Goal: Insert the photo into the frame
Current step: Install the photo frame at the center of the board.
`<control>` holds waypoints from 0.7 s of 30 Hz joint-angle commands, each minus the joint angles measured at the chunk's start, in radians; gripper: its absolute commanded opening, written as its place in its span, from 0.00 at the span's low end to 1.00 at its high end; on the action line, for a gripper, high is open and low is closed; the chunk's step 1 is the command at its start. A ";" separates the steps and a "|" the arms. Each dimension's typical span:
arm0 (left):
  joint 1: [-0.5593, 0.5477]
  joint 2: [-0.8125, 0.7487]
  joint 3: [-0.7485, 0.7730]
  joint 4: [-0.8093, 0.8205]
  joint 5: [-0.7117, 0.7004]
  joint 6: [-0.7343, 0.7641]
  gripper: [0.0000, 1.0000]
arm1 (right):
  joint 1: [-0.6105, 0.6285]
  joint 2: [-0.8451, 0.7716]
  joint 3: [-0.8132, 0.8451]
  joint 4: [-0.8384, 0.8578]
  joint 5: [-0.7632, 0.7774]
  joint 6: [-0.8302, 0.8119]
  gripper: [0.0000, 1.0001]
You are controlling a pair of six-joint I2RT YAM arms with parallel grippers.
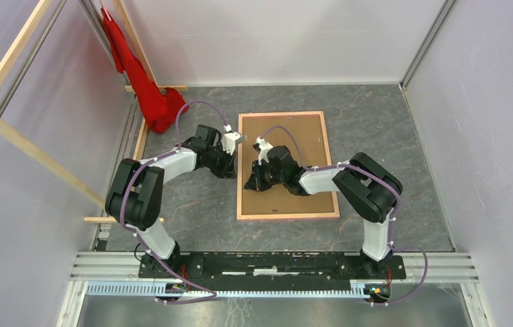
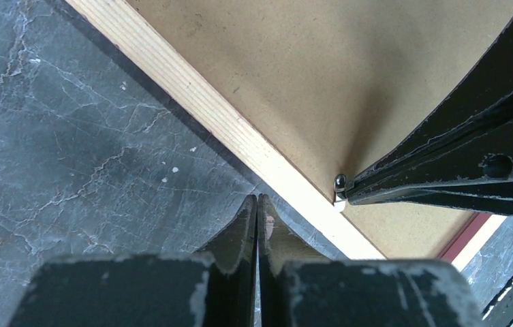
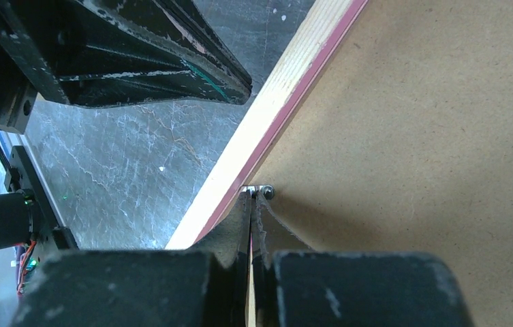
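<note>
Grey marbled tabletop (image 1: pixel 390 136) is bearing the frame (image 1: pixel 287 215), back upward; left gripper (image 2: pixel 258 199) and right gripper (image 3: pixel 251 194) are sitting closed either side of one long rail.

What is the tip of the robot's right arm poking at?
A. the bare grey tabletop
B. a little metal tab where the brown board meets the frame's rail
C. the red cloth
B: the right gripper, jaws shut, has its tips at the small metal tab on the edge of the backing board, right beside the rail of the frame.
</note>
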 commanded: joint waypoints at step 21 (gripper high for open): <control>0.022 -0.046 0.062 -0.093 0.096 0.043 0.11 | -0.010 -0.034 -0.107 0.120 0.094 0.087 0.00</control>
